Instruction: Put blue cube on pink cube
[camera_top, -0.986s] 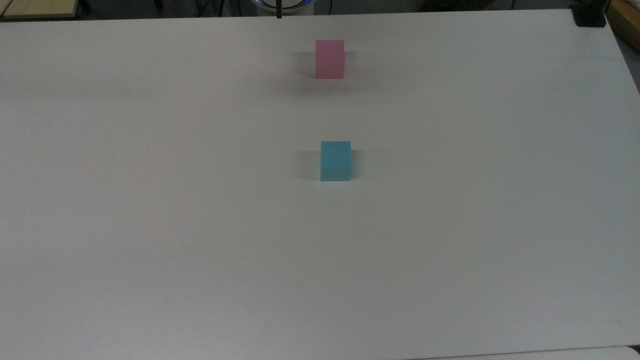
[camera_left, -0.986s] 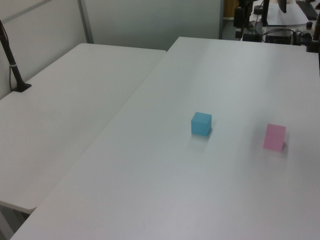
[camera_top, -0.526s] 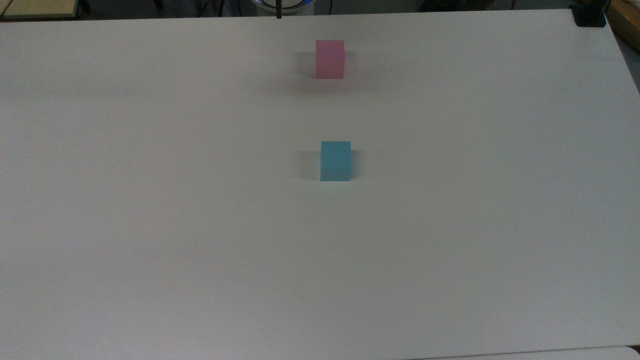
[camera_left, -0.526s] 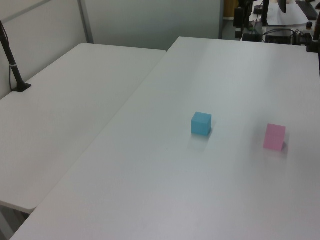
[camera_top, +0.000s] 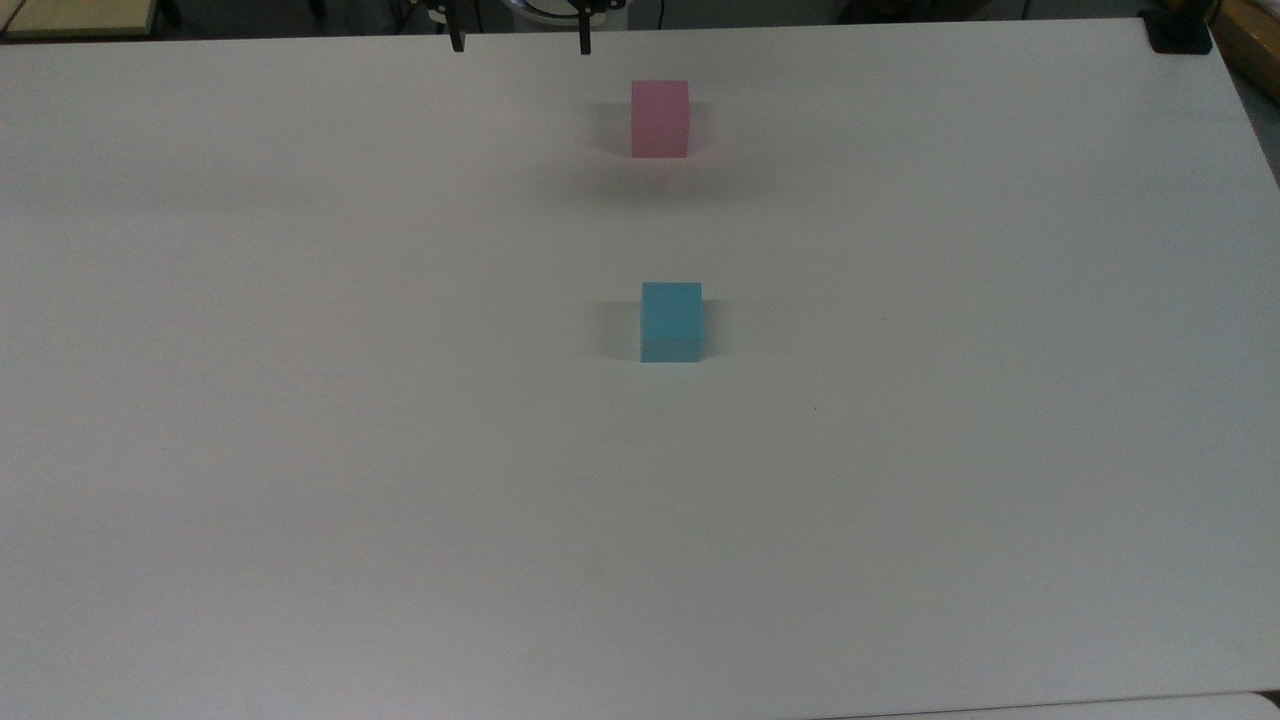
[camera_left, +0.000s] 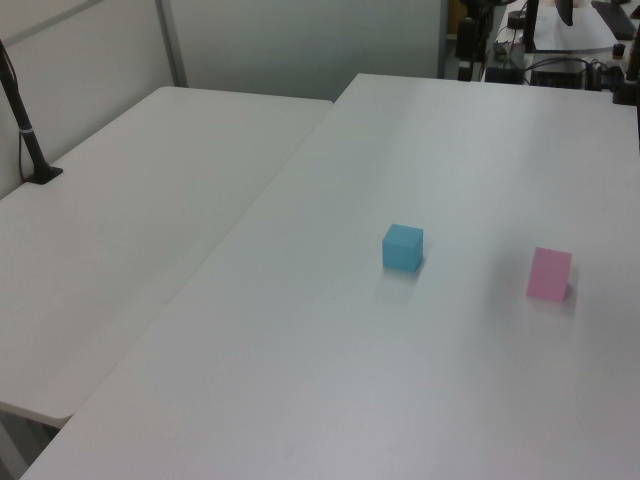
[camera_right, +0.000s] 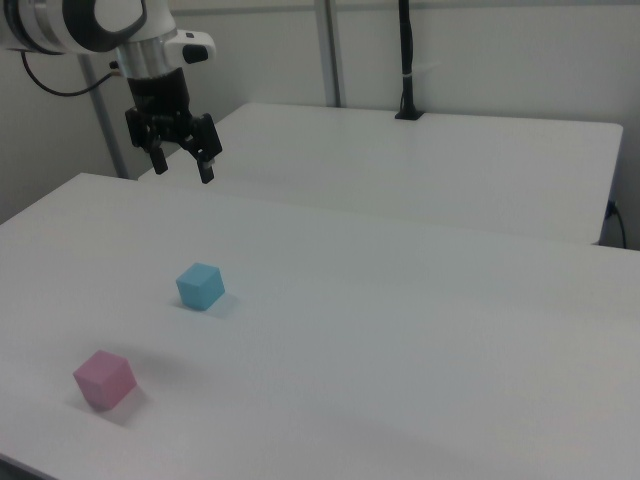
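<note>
A: What did the top view show?

B: The small light-blue matte cube (camera_top: 671, 320) sat near the middle of the white worktop (camera_top: 300, 450), and the small pale-pink matte cube (camera_top: 660, 118) sat close to the worktop's far edge, in line with it but well apart. At that far edge the two dark fingertips of the arm's two-finger gripper (camera_top: 521, 42) poked into view, spread wide, to the top view's left of the pink cube.

A: And the left view?

B: The blue cube (camera_left: 402, 247) was out on the open middle of the worktop (camera_left: 300, 400). The pink cube (camera_left: 549, 274) lay toward the left view's right edge. Both rested flat, nothing touching them.

A: The right view?

B: There the white Franka arm (camera_right: 90, 25) hung its gripper (camera_right: 184, 165) in the air, above the far part of the worktop (camera_right: 420, 350) in that picture. The fingers were parted with nothing between them. The blue cube (camera_right: 201, 286) sat below and nearer the camera; the pink cube (camera_right: 103, 379) was by the near edge.

A: So which step was in hand?

B: I judged it the approach, with no grasp made. The next move would call for bringing the gripper over the blue cube, squaring the fingers to two opposite faces, lowering around it and closing.
</note>
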